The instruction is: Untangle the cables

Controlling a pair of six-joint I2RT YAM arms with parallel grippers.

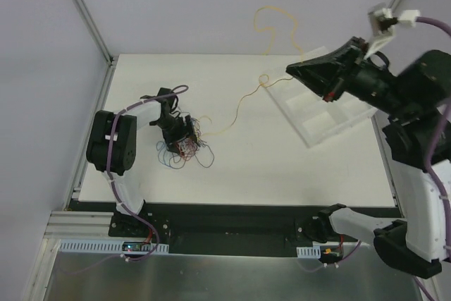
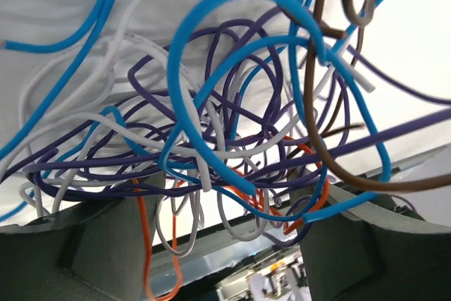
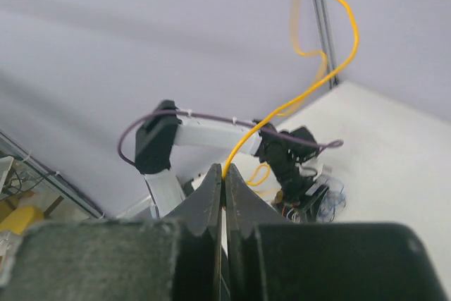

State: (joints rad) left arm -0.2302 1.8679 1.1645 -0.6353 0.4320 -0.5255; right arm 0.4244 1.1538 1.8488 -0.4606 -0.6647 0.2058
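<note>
The right fingers are clenching a single yellow cable at their tips and holding it high above the tabletop. From there the strand is running down in a loose curve to the tangle of cables, which is lying at the left of the tabletop. The left fingers are standing released, one on each side of the tangle. Blue, purple, white, orange and brown loops are crossing the gap between them, and none is being pinched.

The step in hand is judged to be drawing the yellow cable free. Doing it well is calling for:

1. Closing the left fingers on the bulk of the tangle, not on the yellow strand, so that the heap is anchoring itself against the pull.
2. Pulling slowly along the strand's own line and watching for other loops lifting with it.
3. Pausing if the heap is dragging, since a hard pull is likely to tighten the knots.

A clear tray is lying beneath the right arm and is probably the place for freed cables.

No brand, label or lettering is showing legibly in any view.
</note>
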